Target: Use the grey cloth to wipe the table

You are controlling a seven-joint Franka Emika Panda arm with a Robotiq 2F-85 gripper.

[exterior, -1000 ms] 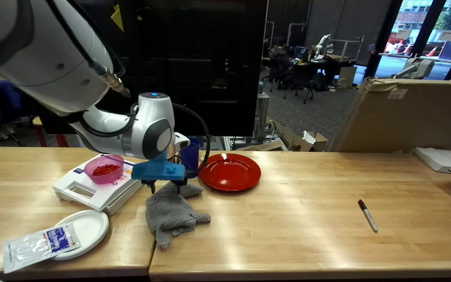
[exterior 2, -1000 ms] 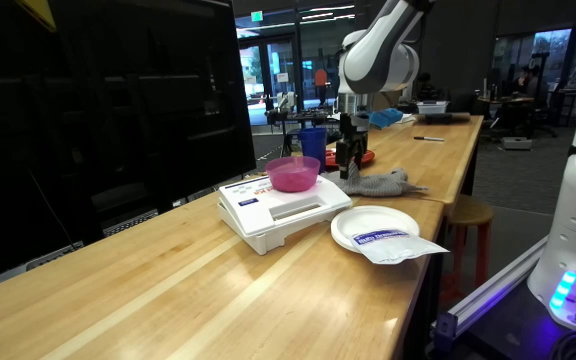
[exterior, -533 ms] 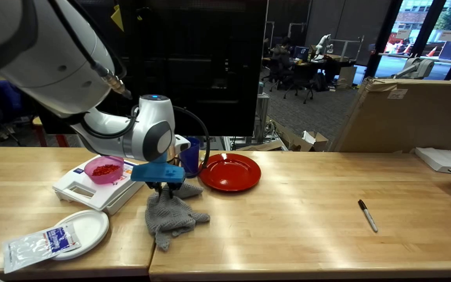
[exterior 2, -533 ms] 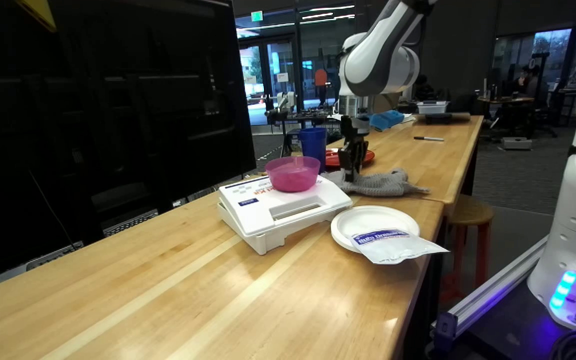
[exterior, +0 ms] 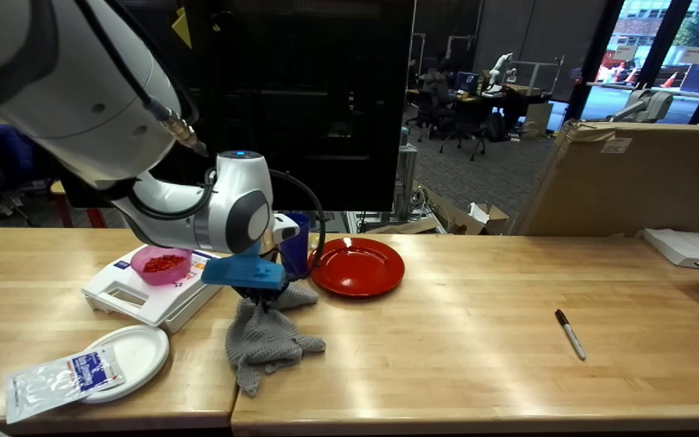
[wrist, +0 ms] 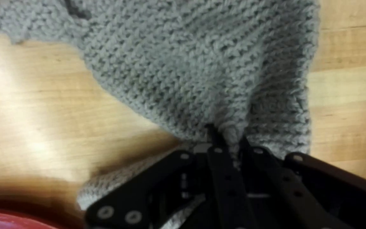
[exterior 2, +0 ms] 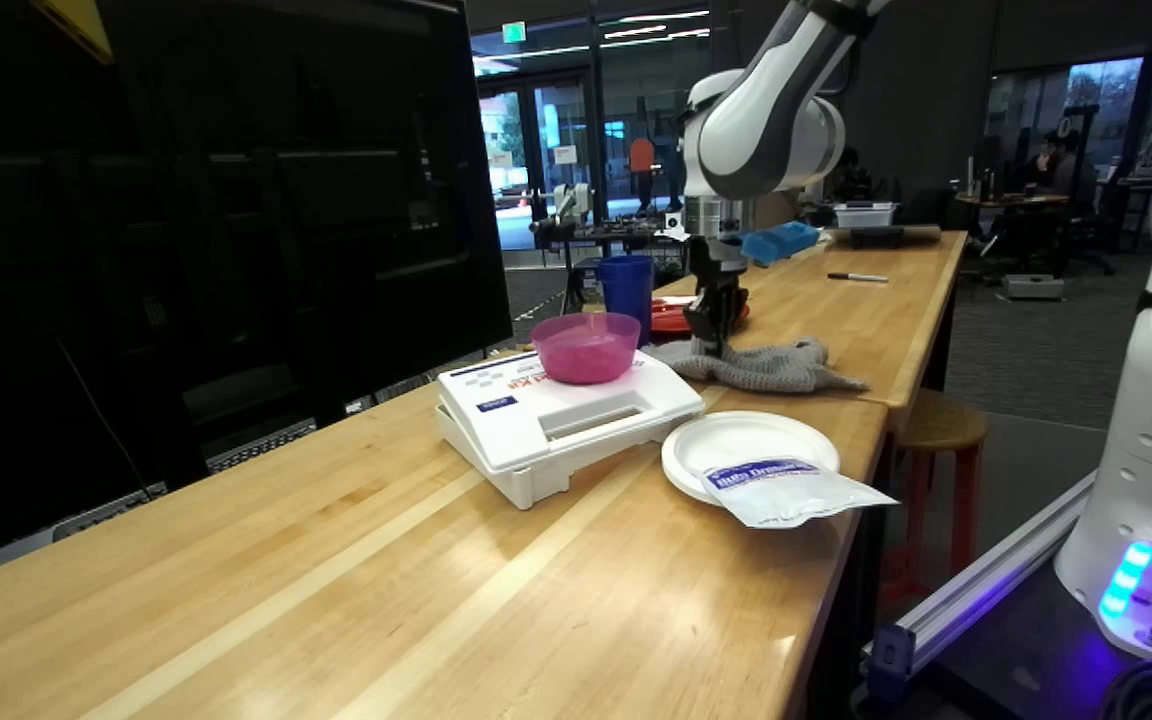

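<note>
The wrinkled grey cloth [exterior: 264,343] lies over the wooden table [exterior: 459,346], beside the seam between its panels. My gripper [exterior: 261,303] points down at the cloth's far part and is shut on it. In the wrist view a pinched fold of the cloth [wrist: 170,70] rises between the two dark fingertips of the gripper [wrist: 229,135]. The rest of the cloth spreads out on the wood on both sides of the fingers. Seen in an exterior view, the cloth [exterior 2: 776,368] still rests on the tabletop under the gripper [exterior 2: 711,345].
A red plate [exterior: 355,270] and a blue cup [exterior: 295,252] stand close behind the cloth. To its side are a white case [exterior: 107,297] bearing a pink bowl [exterior: 146,276], and a white plate [exterior: 143,358] with a packet [exterior: 61,382]. A marker [exterior: 570,334] lies farther along the table.
The gripper's fingers have come together on the cloth and sunk slightly lower. The cloth has bunched at the grip, and its near corner has shifted a little toward the table's front edge.
</note>
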